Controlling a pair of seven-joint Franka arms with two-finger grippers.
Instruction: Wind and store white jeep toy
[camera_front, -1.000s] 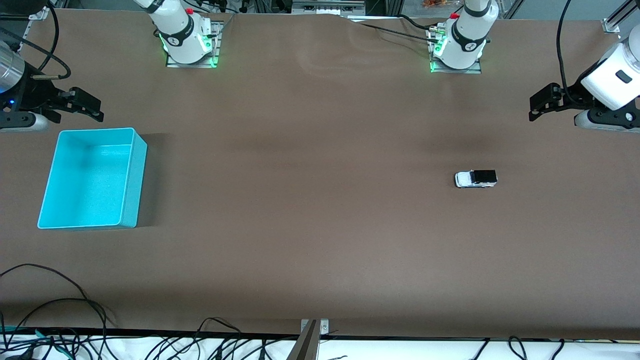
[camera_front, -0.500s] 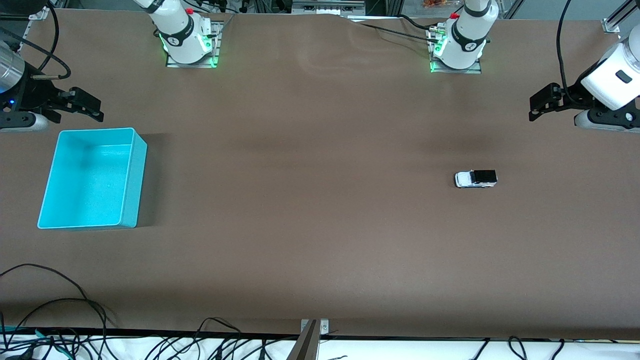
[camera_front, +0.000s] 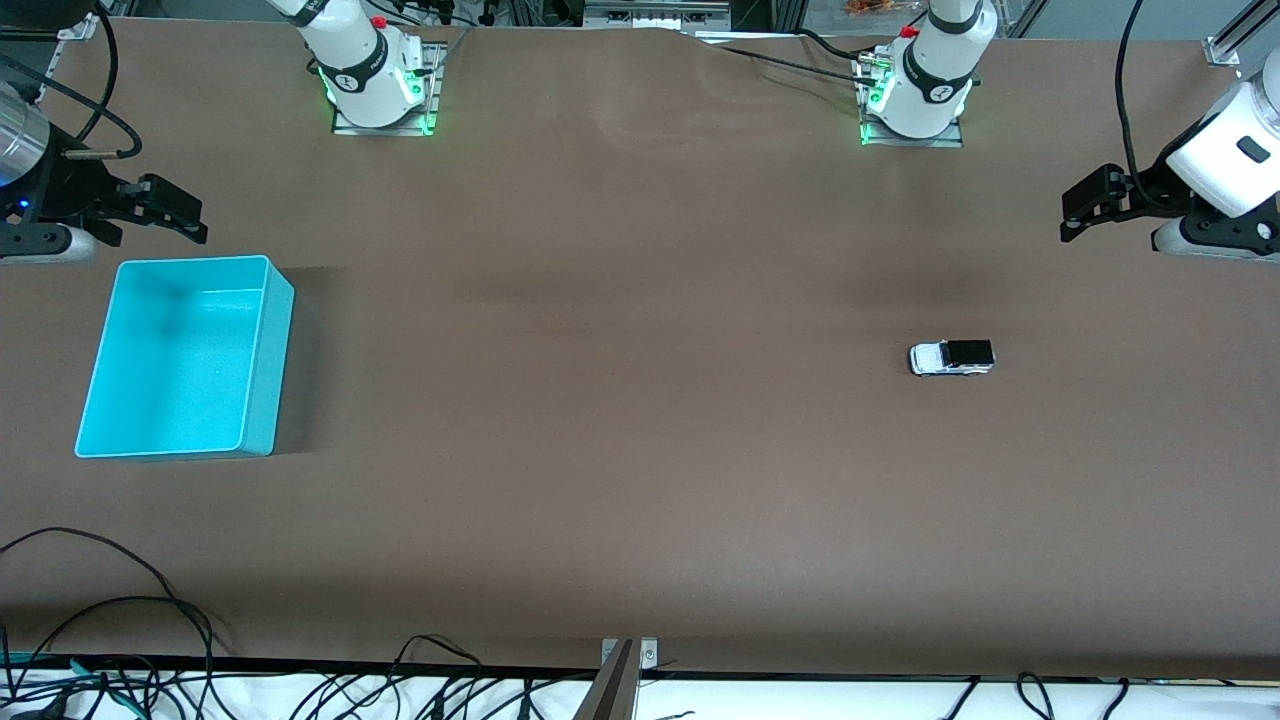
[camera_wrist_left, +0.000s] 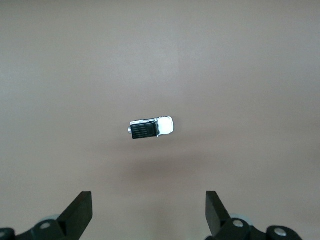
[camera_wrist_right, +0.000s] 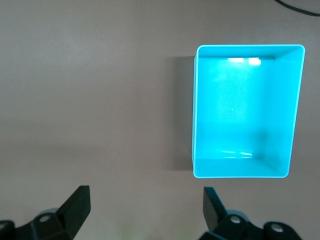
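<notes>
One tiny, light, hard white jeep toy sits at my left pincer's twelve o'clock; I'd pinch its flanks. Both pincers, the right pincer too, gape wide, empty.

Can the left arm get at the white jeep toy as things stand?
Probably yes. The white jeep toy stands alone on the bare table toward the left arm's end. The left gripper hangs open above the table with nothing between them. The right gripper waits open by the turquoise bin.

turq bin empty, on brown table, right-arm end | black cables at table's near edge
</notes>
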